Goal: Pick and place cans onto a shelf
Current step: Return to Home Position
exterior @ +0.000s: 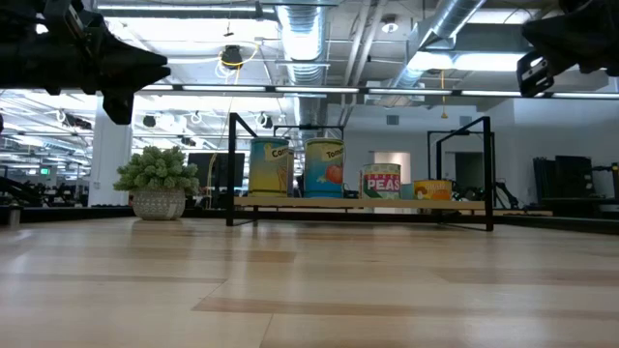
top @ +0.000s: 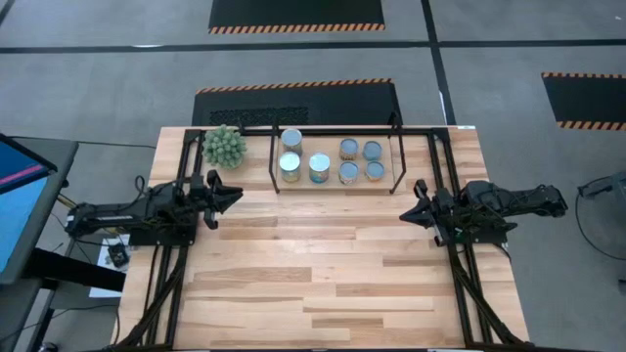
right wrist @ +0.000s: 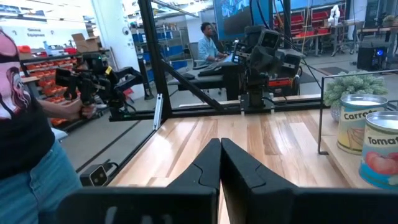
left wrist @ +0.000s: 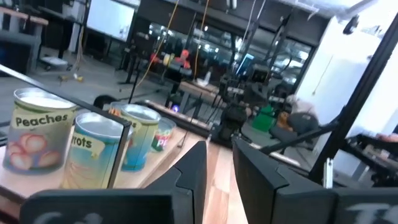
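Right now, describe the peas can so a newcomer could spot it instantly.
On the wooden table, find the black-framed shelf right of the potted plant. Along its front row in the low view, the peas can stands third from the left, after the carrots can and tomato can. It is shorter than both, with a red band reading PEAS.

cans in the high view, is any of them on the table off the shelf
No, all seven cans stand on the shelf.
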